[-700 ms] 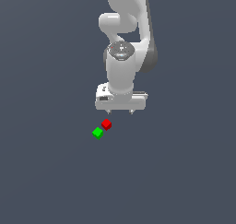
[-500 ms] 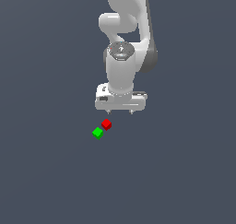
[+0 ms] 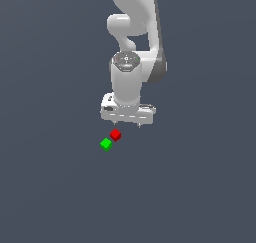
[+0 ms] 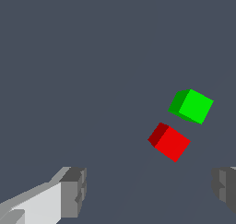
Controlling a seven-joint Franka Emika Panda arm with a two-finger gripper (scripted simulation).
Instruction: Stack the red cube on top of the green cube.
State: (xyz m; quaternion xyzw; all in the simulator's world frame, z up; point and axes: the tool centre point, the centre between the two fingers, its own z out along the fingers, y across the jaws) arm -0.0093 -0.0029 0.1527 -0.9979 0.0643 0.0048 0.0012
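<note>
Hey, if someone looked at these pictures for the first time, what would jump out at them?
Two tiny bright cubes on the plain dark grey floor: the red cube and the green cube, close together but apart, neither stacked. Above them looms the big white Panda arm, its gripper open and empty, the red cube the nearer.

One red cube point(image 3: 115, 135) lies on the bench point(image 3: 55, 187); one green cube point(image 3: 105, 144) lies just beside the red cube, apart from it in the wrist view; two cubes in all; one arm point(image 3: 134, 47) stands above the red cube, bearing one pincer point(image 3: 128, 124) with two fingers point(image 4: 73, 192).
</note>
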